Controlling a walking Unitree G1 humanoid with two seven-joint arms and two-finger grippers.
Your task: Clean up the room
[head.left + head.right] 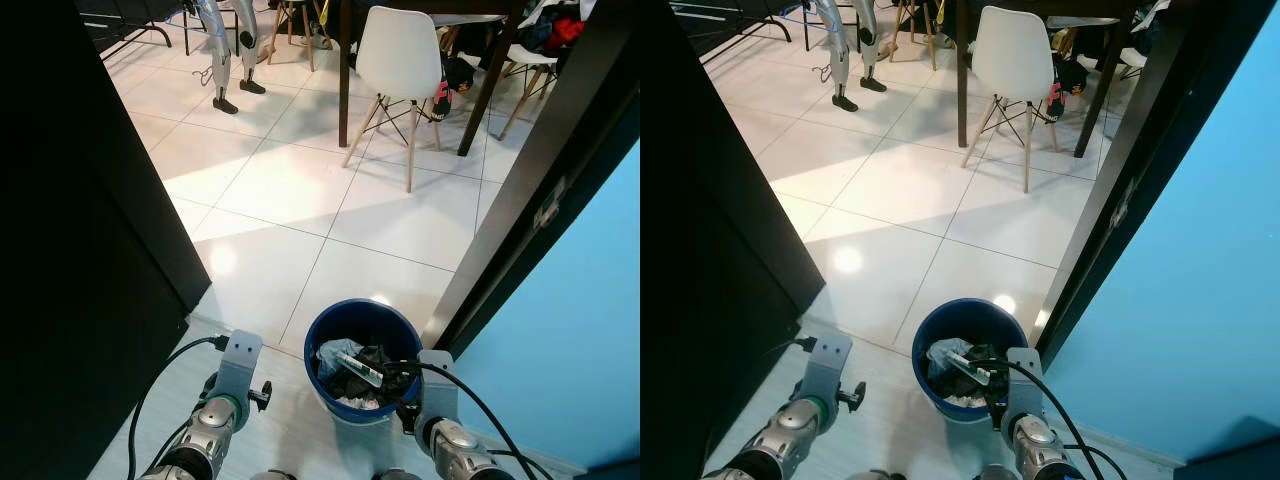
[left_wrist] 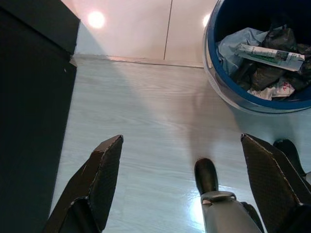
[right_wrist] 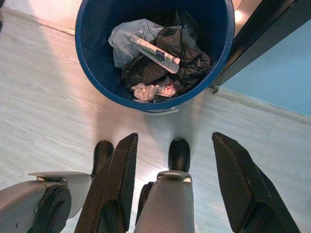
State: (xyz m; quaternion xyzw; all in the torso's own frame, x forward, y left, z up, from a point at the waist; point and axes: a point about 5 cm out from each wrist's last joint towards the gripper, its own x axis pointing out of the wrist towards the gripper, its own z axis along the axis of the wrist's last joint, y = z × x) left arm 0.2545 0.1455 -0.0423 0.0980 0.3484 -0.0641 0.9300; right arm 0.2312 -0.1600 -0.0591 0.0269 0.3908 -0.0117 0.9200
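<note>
Blue bin (image 3: 92,73), holding a toothpaste tube (image 3: 155,52) and bags — my left gripper (image 2: 182,179) and right gripper (image 3: 172,184) both spread empty; I'd approach its rim squarely.

The floor (image 1: 300,440) near the robot is pale grey wood-look plank; past a threshold strip it turns to glossy white tiles (image 1: 290,190) with dark grout lines and bright light spots. A blue bin (image 1: 362,330) stands on the planks just inside the threshold, beside a dark door frame (image 1: 520,210). The robot's two black feet (image 3: 179,153) rest on the planks close to the bin. On the tiles farther off stand a white chair (image 1: 398,60) on wooden legs, dark bench legs (image 1: 343,80), and another robot's legs (image 1: 228,60).
</note>
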